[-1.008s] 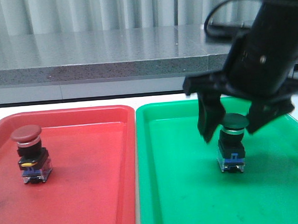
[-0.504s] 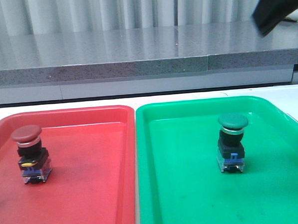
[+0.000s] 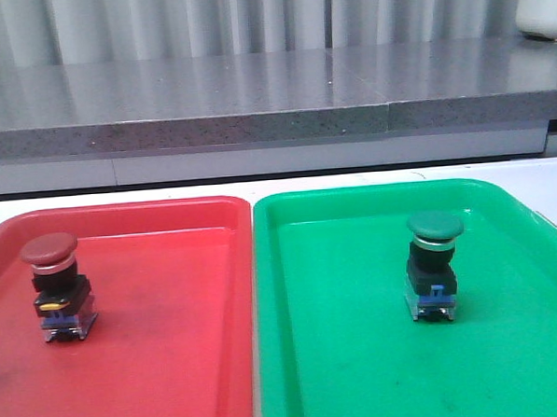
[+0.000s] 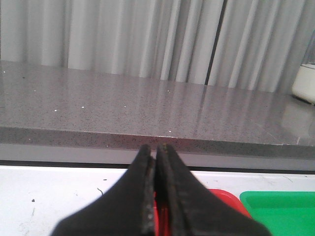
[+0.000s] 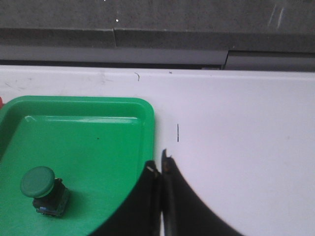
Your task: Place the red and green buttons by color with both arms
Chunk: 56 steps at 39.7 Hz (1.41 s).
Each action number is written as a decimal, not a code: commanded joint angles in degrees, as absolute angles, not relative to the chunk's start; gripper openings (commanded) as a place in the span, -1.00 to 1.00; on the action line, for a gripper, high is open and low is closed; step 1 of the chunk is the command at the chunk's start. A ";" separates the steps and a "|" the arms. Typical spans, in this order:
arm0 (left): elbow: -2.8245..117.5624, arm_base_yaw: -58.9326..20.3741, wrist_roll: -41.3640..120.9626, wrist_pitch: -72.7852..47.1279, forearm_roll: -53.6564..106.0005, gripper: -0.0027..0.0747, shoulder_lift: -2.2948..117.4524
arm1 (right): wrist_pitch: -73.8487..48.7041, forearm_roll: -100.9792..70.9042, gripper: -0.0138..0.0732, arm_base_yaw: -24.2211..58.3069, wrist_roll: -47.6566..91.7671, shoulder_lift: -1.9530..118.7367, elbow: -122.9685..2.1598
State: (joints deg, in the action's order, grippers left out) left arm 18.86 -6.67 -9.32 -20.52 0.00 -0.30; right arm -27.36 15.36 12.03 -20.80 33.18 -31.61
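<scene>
The red button [image 3: 56,285] stands upright in the red tray [image 3: 174,363] at its left side. The green button [image 3: 434,264] stands upright in the green tray [image 3: 361,354]; it also shows in the right wrist view [image 5: 43,191]. Neither arm shows in the front view. My left gripper [image 4: 156,148] is shut and empty, held high over the near edge of the red tray [image 4: 221,196]. My right gripper [image 5: 161,162] is shut and empty, above the green tray's [image 5: 88,128] right rim, well apart from the green button.
A grey stone ledge [image 3: 254,107] runs along the back behind the white table [image 5: 236,123]. A white container [image 3: 544,8] stands on the ledge at the far right. The two trays lie side by side, edges almost touching.
My right gripper stood open around the green button, then rose and left the front view to the upper right. The green button stays standing in the green tray.
</scene>
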 commanded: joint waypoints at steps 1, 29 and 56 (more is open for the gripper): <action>20.19 -6.64 -9.76 -15.64 0.00 -0.98 0.15 | -20.90 17.35 -0.97 11.62 -20.45 24.91 -27.70; 20.19 -6.64 -9.76 -15.64 0.00 -0.98 0.15 | -19.51 18.47 -0.97 11.62 -20.45 6.87 -21.49; 17.21 -6.00 -9.76 -13.82 -0.42 -0.98 -1.34 | -19.56 18.47 -0.97 11.62 -20.45 6.87 -21.49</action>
